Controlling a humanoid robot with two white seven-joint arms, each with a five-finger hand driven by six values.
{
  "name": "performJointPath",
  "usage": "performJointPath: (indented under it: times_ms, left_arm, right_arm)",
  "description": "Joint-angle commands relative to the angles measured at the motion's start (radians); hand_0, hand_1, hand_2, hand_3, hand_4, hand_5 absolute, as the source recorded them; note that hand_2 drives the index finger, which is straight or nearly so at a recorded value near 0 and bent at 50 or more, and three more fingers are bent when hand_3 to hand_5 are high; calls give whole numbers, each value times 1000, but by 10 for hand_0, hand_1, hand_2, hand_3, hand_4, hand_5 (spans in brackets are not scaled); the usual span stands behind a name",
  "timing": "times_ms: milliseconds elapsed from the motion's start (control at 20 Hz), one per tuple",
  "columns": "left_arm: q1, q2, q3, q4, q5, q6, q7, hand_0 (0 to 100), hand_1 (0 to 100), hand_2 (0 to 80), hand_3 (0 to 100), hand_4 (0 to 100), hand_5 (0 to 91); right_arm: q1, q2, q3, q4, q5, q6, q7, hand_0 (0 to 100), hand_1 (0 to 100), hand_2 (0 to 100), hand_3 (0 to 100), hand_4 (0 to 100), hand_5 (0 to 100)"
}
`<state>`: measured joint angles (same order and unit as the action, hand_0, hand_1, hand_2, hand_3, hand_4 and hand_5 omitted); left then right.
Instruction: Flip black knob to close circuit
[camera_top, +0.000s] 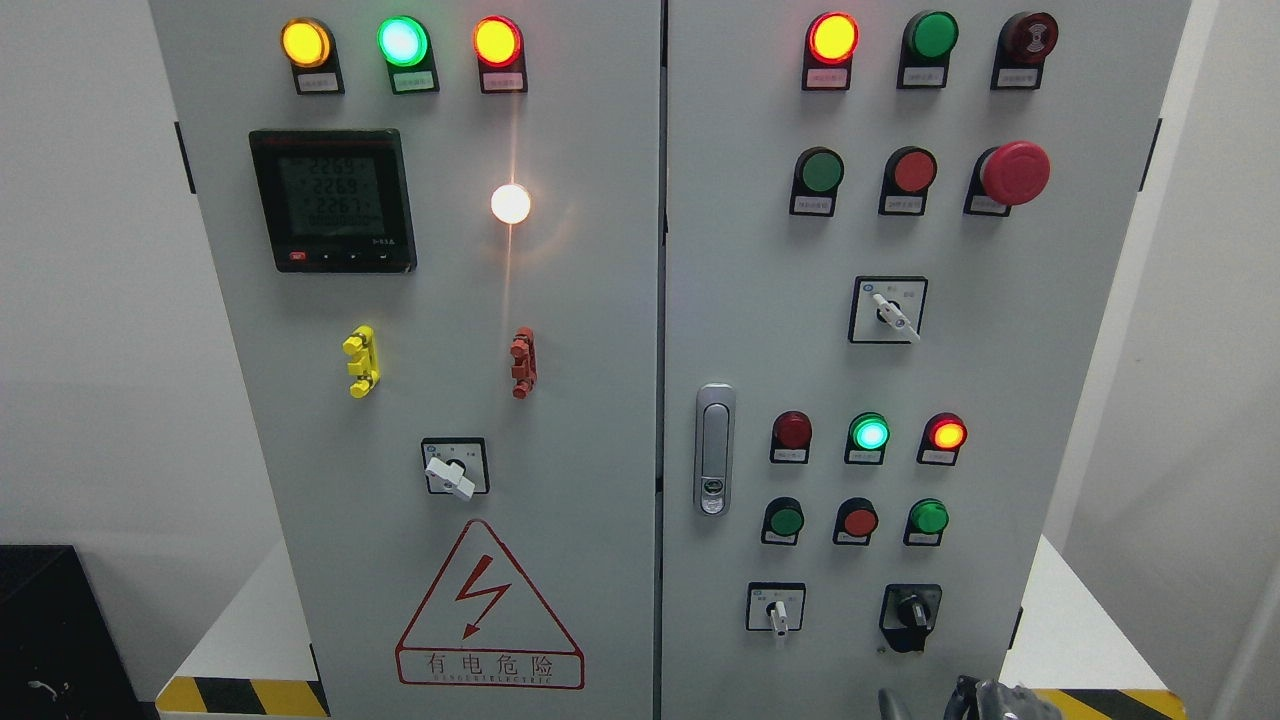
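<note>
The black knob (911, 610) sits on a black plate at the lower right of the grey cabinet's right door (760, 330). Its pointer stands roughly upright. Only the dark grey top of my right hand (990, 699) pokes over the bottom edge, just below and slightly right of the knob, not touching it. My left arm is out of sight.
A white-handled selector switch (777, 610) is left of the knob, and another (893, 315) is higher up. Rows of lamps and push buttons (868, 433), a red emergency button (1013, 172), a door latch (713, 450) and a meter (332, 200) fill the panel. A hazard-striped base (240, 696) runs below.
</note>
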<state>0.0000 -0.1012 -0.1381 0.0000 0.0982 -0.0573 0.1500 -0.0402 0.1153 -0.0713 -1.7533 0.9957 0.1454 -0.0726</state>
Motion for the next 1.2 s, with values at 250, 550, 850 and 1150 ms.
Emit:
performJointPath:
  times_ms: [250,550,850,1150]
  left_arm:
    - [23,0,0,-29,0,1,0,120,556,0,0,0,0]
    - [23,0,0,-29,0,1,0,120,556,0,0,0,0]
    - [23,0,0,-29,0,1,0,120,556,0,0,0,0]
    - [23,0,0,-29,0,1,0,120,556,0,0,0,0]
  right_arm:
    - [181,12,61,-196,-422,-58,-9,0,52,384,616,574,555]
    - [236,7,54,-264,-753,-101,-7,0,37,213,392,382,315]
    - [275,4,48,-264,-933,-202,7,0,17,130,284,261,152]
    - [287,4,48,-258,-1042,-216,97,0,0,51,162,130,8]
